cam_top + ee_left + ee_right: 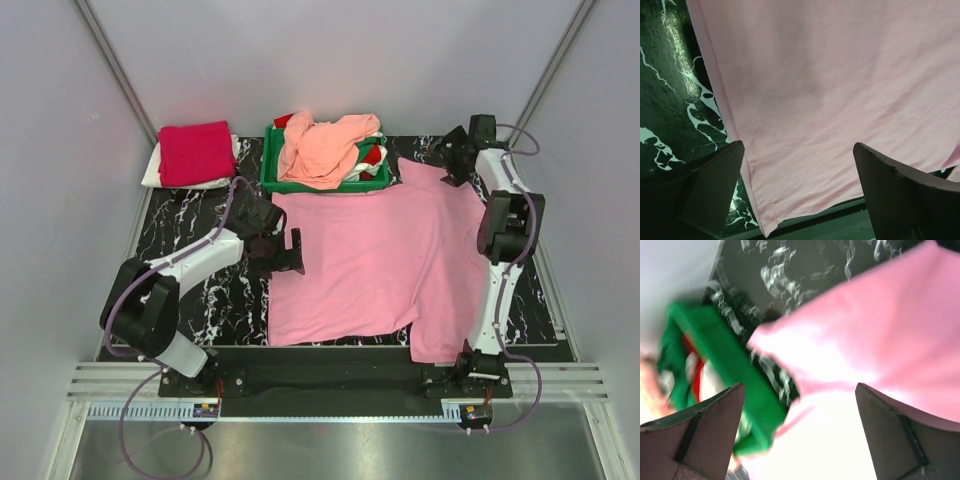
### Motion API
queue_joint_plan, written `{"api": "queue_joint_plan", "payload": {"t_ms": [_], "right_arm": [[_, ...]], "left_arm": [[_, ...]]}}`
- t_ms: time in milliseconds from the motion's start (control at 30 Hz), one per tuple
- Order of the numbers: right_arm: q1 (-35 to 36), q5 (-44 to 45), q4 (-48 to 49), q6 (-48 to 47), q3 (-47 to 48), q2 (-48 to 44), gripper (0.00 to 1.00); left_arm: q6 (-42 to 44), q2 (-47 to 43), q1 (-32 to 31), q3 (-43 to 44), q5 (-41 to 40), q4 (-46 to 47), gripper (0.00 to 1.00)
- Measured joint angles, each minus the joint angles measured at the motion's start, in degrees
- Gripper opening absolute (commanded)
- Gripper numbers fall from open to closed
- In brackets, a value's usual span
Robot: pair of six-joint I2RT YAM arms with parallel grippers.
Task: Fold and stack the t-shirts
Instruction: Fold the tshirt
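A bubblegum pink t-shirt lies spread flat on the black marbled mat; it fills the left wrist view and shows in the right wrist view. My left gripper is open and empty at the shirt's left edge. My right gripper is open and empty above the shirt's far right corner, near the tray. A folded crimson-magenta shirt lies on a folded white one at the far left. A crumpled peach-salmon shirt lies in the green tray.
The green tray stands at the back centre, holding more cloth in white, red and green. Grey walls close in on the left, right and back. The arm bases and a metal rail run along the near edge.
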Motion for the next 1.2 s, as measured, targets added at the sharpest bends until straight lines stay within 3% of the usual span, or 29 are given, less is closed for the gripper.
{"api": "queue_joint_plan", "payload": {"t_ms": [267,367,467,733,1067,1200], "right_arm": [[0.33,3.04,-0.17,-3.52,-35.76,-35.6,1.0],[0.44,3.61,-0.31,-4.92,-44.39,-39.43,1.0],[0.48,3.63,-2.01,-6.71,-48.85,-35.93,1.0],[0.48,3.61,-4.87,-9.31,-41.77,-24.46,1.0],[0.52,2.86,-11.26,-10.34,-17.77,-9.01,1.0],[0.57,2.97,-11.58,-11.08,-17.14,-8.68,1.0]], "left_arm": [[-1.46,-1.97,-0.28,-2.78,1.53,2.78,0.97],[-1.68,0.79,-0.57,-2.69,2.1,4.63,0.97],[-1.57,5.46,-0.66,-1.36,2.23,4.9,0.98],[0.46,14.86,2.1,9.68,3.17,2.78,0.97],[4.44,24.79,12.07,24.02,3.76,-2.64,0.97],[5.51,24.92,13.18,25.51,3.15,-4.11,0.97]]}}
